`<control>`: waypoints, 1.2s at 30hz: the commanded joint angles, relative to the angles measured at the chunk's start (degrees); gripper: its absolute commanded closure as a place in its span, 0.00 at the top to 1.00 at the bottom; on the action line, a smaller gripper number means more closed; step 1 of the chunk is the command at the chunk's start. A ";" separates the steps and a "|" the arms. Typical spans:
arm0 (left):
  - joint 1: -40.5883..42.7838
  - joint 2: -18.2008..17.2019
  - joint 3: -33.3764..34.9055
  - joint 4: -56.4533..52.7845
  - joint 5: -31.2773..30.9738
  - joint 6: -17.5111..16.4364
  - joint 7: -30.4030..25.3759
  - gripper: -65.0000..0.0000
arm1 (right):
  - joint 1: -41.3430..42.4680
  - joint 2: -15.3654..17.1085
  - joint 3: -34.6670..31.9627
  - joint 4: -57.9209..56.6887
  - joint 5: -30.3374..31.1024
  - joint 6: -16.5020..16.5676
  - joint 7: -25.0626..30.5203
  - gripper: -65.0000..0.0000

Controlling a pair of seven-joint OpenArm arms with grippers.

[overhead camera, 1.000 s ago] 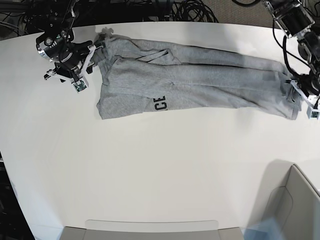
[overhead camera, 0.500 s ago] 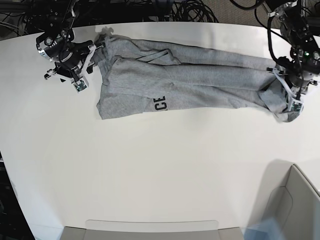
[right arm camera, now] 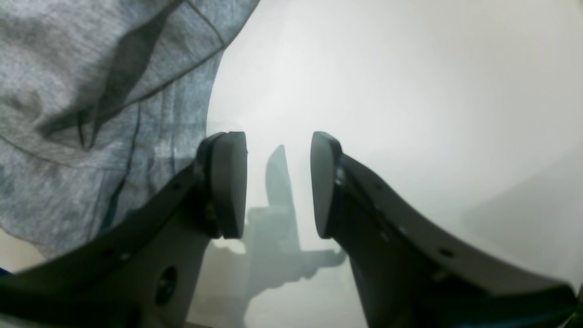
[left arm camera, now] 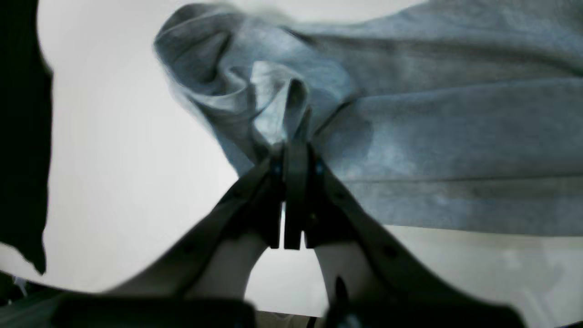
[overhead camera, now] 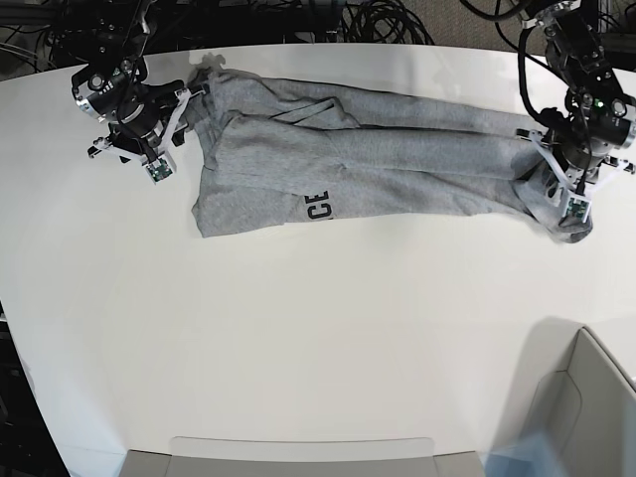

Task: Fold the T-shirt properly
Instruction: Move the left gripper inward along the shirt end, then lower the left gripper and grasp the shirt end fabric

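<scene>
The heather-grey T-shirt (overhead camera: 378, 164) lies as a long band across the far part of the white table (overhead camera: 298, 328), with black lettering (overhead camera: 318, 207) showing near its front edge. My left gripper (overhead camera: 564, 204) is at the shirt's right end in the base view. In the left wrist view this gripper (left arm camera: 296, 152) is shut on a bunched fold of the T-shirt (left arm camera: 455, 136), lifted a little. My right gripper (overhead camera: 182, 111) is at the shirt's other end. Its jaws (right arm camera: 278, 182) stand open over bare table, with the T-shirt (right arm camera: 91, 91) just beside one finger and nothing between them.
A grey bin (overhead camera: 596, 397) stands at the front right corner. A flat grey tray edge (overhead camera: 298, 457) runs along the front. Black cables (overhead camera: 388, 20) lie behind the table's far edge.
My left gripper has moved inward from the right table edge, carrying the shirt's right end, which now bunches up under it. The right arm has stayed still.
</scene>
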State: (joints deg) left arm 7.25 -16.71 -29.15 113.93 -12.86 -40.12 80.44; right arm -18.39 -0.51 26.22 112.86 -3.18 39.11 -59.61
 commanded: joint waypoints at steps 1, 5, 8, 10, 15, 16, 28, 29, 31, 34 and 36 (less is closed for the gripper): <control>-1.93 -0.83 -0.17 -0.48 -0.28 0.12 -0.44 0.00 | 0.15 0.21 0.02 0.77 0.32 0.89 0.67 0.36; -4.56 -0.65 0.27 -5.58 -0.28 0.12 -0.44 0.00 | 0.06 0.21 0.02 0.77 0.32 0.89 0.67 0.36; -5.09 -0.57 2.20 -6.63 -0.28 0.12 -0.44 0.00 | 0.06 0.21 0.02 0.77 0.32 0.89 0.67 0.36; -5.09 -0.65 3.87 -6.63 -0.28 0.12 -0.44 0.00 | -0.02 0.21 0.02 0.77 0.32 0.89 0.67 0.36; -4.56 -0.57 6.86 -7.86 -0.28 0.12 -2.42 0.00 | -0.02 0.29 0.02 0.77 0.32 0.89 0.67 0.36; -4.56 -0.65 7.74 -9.09 -0.28 0.12 -3.04 0.00 | -0.02 0.29 0.11 0.77 0.32 0.89 0.67 0.36; -4.56 -0.83 9.15 -13.05 -0.28 2.62 -10.42 0.27 | 0.06 0.38 0.20 0.77 0.32 0.89 0.67 0.36; -4.56 -0.83 9.23 -13.05 -0.28 3.33 -10.51 0.27 | 0.06 0.38 0.20 0.77 0.32 0.89 0.67 0.36; -4.56 -0.83 9.23 -13.23 -0.28 3.42 -10.51 0.27 | 0.15 0.38 0.20 0.77 0.32 0.89 0.67 0.36; -4.56 -0.83 9.23 -13.23 -0.28 4.65 -10.86 0.27 | 0.24 0.38 0.11 0.77 0.32 0.89 0.67 0.36; -4.56 -0.92 9.23 -13.23 0.95 6.58 -10.95 0.27 | 0.33 0.38 0.11 0.77 0.32 0.89 0.67 0.36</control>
State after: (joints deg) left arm 3.38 -16.93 -19.86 99.83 -12.19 -33.65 70.32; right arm -18.55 -0.49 26.35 112.84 -3.20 39.11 -59.64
